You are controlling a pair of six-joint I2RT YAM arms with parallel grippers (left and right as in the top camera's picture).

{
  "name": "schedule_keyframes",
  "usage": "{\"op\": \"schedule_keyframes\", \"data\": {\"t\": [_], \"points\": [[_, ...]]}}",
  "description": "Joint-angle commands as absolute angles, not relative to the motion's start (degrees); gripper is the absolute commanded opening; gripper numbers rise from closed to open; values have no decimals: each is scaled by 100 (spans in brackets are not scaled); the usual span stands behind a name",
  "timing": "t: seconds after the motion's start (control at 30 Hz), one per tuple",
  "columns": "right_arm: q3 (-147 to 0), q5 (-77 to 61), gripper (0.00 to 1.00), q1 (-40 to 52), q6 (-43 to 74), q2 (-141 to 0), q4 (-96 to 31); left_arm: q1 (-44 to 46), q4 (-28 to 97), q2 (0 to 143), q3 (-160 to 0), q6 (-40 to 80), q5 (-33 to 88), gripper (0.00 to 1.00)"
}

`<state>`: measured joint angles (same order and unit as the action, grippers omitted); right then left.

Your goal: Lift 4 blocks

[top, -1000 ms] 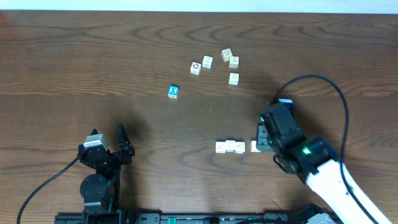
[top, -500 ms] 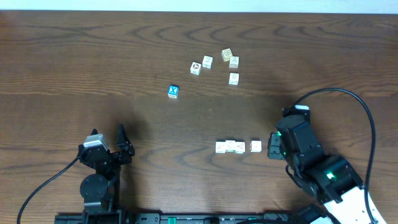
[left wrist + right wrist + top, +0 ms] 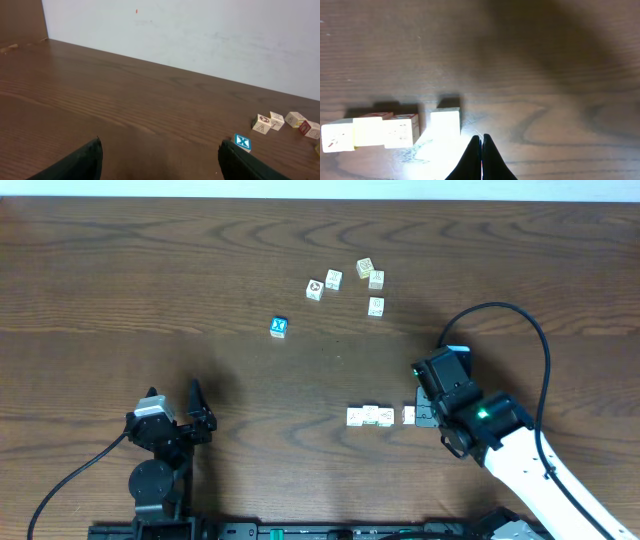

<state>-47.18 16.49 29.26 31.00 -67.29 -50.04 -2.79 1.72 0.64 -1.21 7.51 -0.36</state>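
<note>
While right pincer (image 3: 481,140) stands closed, lone block (image 3: 445,128) just beside it

Setting: a robotics lab or test bench is indicated.
- A dark wood-grain table (image 3: 120,270) is backed by a plain white wall (image 3: 200,30).
- Two robot arms are mounted at the table's near edge. The left arm (image 3: 155,475) is built in black. The right arm (image 3: 530,470) is cased in white, and a green indicator light (image 3: 483,416) is lit on it.
- A black rail (image 3: 300,530) is run along the near edge.
- Black cables (image 3: 500,304) are looped loosely over the tabletop.
- Small wooden letter cubes (image 3: 370,416) are laid out on the wood as test props.
</note>
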Motion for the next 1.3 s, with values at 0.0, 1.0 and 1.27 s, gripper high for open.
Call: {"op": "schedule_keyframes", "data": {"t": [0.0, 1.0, 1.27], "points": [[-4672, 1706, 1, 2808, 3288, -6729, -5013, -255, 408, 60, -23, 740, -174, 75], [-3577, 1463, 1, 2812, 3544, -7448, -3223, -255, 408, 60, -23, 740, -174, 74], [-3577, 1481, 1, 2810, 3621, -8289, -2947, -255, 408, 60, -23, 740, -174, 74]]}}
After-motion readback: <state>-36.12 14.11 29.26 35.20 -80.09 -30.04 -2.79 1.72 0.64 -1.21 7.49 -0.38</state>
